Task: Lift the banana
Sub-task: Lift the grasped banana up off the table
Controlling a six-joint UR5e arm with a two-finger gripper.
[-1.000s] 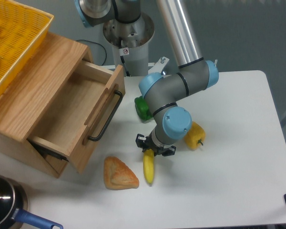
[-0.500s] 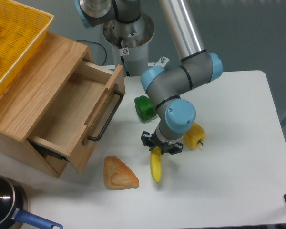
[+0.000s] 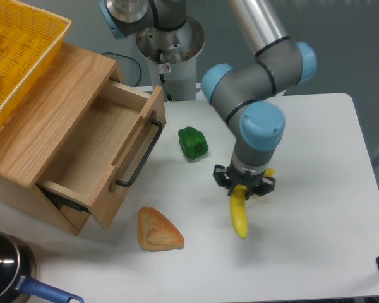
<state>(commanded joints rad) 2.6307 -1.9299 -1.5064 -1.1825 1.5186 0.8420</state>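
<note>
Gripper (image 3: pixel 244 187): closed on top end of banana (image 3: pixel 239 216).
Change: arm w/ banana moved right, away from bread (image 3: pixel 158 230).
Banana now: hanging down, seems lifted; pick looks almost done.

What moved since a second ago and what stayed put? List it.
The gripper, shut on the banana, carried it to the right in the picture, along with the arm. The arm now covers most of the yellow pepper and no longer hides the green pepper. The bread, open drawer, basket and pot stayed where they were.
</note>
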